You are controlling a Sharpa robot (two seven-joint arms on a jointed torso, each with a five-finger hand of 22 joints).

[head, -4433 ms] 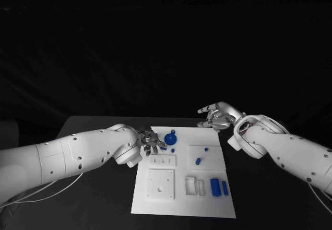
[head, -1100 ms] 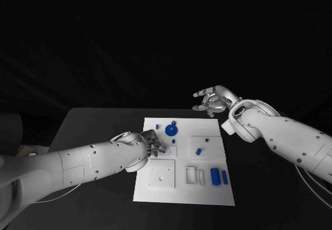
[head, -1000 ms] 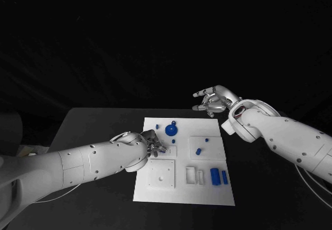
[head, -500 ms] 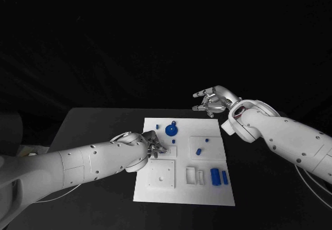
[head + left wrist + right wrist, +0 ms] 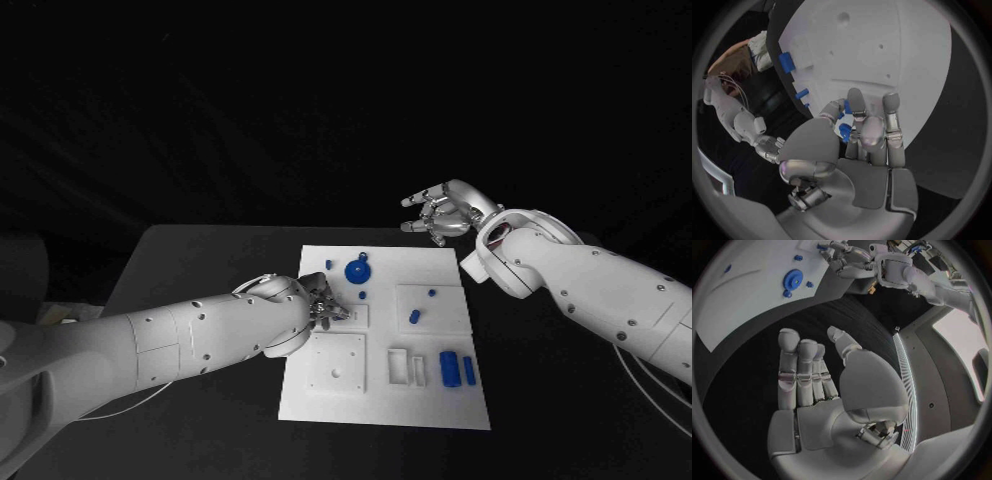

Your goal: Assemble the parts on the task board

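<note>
Two glossy white arms, studded with small dark screws, are tipped by a silver left hand (image 5: 320, 303) and right hand (image 5: 441, 216); grey pads are seen on the fingertips (image 5: 787, 337).

A black table (image 5: 188, 260) with a rounded corner at about ten o'clock fills the lower half of the head view. Behind it, from nine round to three o'clock, hangs a dark backdrop (image 5: 346, 110), faintly creased like cloth. The light is dim and even, and the tabletop (image 5: 736, 375) shows a dull matte sheen.
</note>
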